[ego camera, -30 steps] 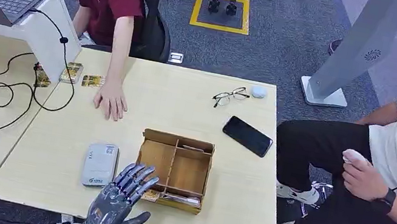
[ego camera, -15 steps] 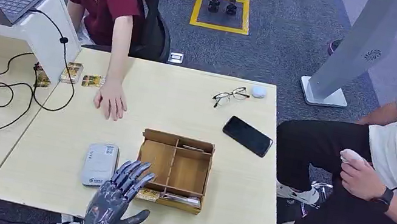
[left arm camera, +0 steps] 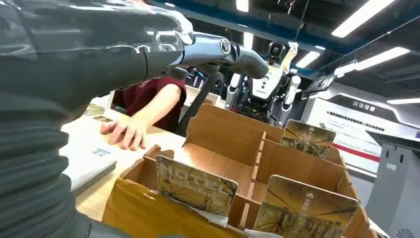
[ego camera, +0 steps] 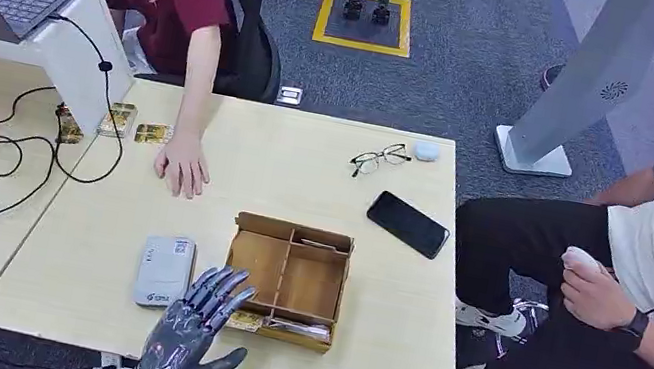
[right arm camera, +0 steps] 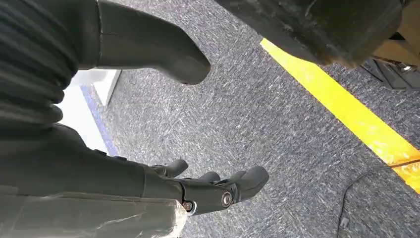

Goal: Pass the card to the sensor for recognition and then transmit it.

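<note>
A wooden divided box stands near the table's front edge, with a printed card upright in its front slot. A grey-white card sensor lies flat just left of the box. My left hand hovers by the box's front left corner with its fingers spread, holding nothing. In the left wrist view its fingers reach above the box; a card stands in the near slot, a second beside it and a third farther back. My right hand hangs over the carpet, holding nothing.
A person in a red shirt rests a hand flat on the table behind the sensor. Two loose cards lie by the laptop stand. A phone and glasses lie at the right. Another person sits right of the table.
My left hand has hardly moved. The person in red has leaned slightly to the left. The box and sensor have not moved.
</note>
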Tool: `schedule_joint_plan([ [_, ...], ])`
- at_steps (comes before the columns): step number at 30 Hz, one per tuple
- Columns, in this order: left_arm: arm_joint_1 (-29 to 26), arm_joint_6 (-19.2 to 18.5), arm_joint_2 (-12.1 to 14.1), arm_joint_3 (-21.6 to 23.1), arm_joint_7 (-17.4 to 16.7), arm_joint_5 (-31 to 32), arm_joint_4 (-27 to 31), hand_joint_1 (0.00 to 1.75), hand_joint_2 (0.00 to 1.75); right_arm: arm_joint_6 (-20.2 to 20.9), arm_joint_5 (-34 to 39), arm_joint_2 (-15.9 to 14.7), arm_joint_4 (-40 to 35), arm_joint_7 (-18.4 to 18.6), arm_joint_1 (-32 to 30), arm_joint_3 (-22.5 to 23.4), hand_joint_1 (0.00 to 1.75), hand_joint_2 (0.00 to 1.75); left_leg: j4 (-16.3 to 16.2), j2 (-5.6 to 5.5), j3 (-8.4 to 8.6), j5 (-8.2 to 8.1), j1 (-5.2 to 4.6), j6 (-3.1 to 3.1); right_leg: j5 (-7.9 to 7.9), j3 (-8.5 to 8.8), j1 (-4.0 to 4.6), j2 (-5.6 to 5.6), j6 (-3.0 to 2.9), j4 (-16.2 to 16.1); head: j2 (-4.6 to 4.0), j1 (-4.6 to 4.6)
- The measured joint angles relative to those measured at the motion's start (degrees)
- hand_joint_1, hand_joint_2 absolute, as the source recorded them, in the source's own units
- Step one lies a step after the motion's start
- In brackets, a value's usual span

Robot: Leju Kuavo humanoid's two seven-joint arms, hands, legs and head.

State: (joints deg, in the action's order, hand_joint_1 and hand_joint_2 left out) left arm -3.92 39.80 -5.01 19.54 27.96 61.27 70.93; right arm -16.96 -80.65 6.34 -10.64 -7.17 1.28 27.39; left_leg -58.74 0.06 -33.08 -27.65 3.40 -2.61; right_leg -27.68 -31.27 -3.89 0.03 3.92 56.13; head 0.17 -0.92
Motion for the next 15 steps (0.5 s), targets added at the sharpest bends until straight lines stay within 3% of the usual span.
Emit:
schedule_joint_plan([
  [2, 0.00, 0.00, 0.00, 0.07, 0.00, 0.00, -0.02, 0.00, 1.75, 0.00, 0.00, 0.00, 0.00, 0.00, 0.00, 0.00, 0.00, 1.75, 0.00, 0.00, 0.00, 0.00, 0.00, 0.00, 0.00, 0.00, 0.00, 0.00, 0.00, 0.00, 0.00, 0.00],
  [3, 0.00, 0.02, 0.00, 0.09, 0.00, -0.19, -0.02, 1.54, 1.75, 0.00, 0.00, 0.00, 0.00, 0.00, 0.00, 0.00, 0.00, 1.75, 0.00, 0.00, 0.00, 0.00, 0.00, 0.00, 0.00, 0.00, 0.00, 0.00, 0.00, 0.00, 0.00, 0.00],
  [4, 0.01, 0.02, 0.02, 0.20, 0.00, -0.80, -0.06, 1.75, 1.75, 0.00, 0.00, 0.00, 0.00, 0.00, 0.00, 0.00, 0.00, 1.75, 0.00, 0.00, 0.00, 0.00, 0.00, 0.00, 0.00, 0.00, 0.00, 0.00, 0.00, 0.00, 0.00, 0.00],
  [15, 0.51, 0.00, 1.22, 2.89, -2.67, -3.52, -1.46, 1.75, 1.75, -0.11, -0.02, 0.00, 0.00, -0.04, 0.02, 0.00, 0.00, 1.75, 0.00, 0.00, 0.00, 0.00, 0.00, 0.00, 0.00, 0.00, 0.00, 0.00, 0.00, 0.00, 0.00, 0.00],
])
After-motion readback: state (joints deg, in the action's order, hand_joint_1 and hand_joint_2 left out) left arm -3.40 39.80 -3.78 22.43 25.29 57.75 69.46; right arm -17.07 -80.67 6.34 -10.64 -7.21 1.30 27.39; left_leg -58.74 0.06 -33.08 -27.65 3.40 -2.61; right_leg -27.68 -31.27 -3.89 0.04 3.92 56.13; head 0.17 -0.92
